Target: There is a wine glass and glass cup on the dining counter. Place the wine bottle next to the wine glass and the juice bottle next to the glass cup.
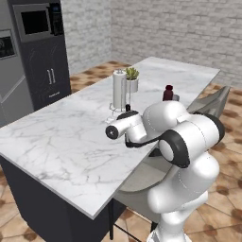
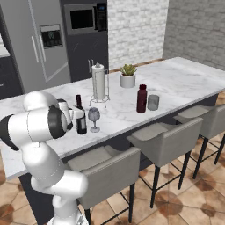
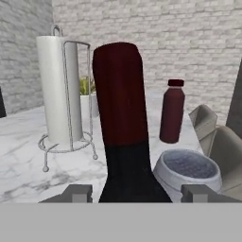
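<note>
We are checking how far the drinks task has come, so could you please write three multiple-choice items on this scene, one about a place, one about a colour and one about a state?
1. Where does the juice bottle stand?
A. Beside the glass cup
B. On a stool
C. Behind the paper-towel roll

2. What colour is the wine bottle capsule?
A. Green
B. Dark red
C. Gold

3. What is the gripper doing?
A. Shut on the wine bottle
B. Wide open above the plant
C. Shut on the wine glass

Answers: 1 A, bottle and cup stand side by side on the dining counter; 2 B, hand view shows it; 3 A, fingertips flank the bottle.
</note>
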### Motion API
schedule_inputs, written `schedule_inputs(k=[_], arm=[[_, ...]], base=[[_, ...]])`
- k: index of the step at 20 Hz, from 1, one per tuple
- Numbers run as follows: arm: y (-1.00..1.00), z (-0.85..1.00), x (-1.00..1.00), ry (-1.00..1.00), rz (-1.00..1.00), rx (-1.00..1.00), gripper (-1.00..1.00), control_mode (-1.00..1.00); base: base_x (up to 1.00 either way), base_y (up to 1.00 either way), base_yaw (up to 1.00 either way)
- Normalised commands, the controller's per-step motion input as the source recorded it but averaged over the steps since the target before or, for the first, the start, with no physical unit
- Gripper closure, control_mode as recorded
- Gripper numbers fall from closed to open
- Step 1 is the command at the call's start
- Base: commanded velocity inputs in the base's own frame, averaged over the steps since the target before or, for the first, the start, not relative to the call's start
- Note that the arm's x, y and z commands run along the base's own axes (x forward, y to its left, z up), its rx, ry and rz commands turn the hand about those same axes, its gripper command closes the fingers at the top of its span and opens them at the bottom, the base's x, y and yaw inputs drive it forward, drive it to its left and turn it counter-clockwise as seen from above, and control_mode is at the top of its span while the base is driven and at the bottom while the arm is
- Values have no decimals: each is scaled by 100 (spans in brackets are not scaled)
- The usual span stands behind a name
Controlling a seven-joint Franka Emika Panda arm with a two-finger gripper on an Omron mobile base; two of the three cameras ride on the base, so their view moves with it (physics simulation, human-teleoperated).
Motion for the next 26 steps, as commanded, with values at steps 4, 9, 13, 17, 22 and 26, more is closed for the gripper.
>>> schedule_inputs(k=[4,9,13,17,22,26], arm=[[-10,-38,-16,-6,-4,4,100,-100],[-6,-38,-7,-2,-7,5,100,-100],[-1,-41,-6,-1,-9,6,100,-100],[0,-41,-6,-1,-9,5,100,-100],[0,-40,-4,0,-9,4,100,-100],[0,-39,-7,0,-9,3,-100,-100]], base=[[0,0,0],[0,0,0],[0,0,0],[0,0,0],[0,0,0],[0,0,0]])
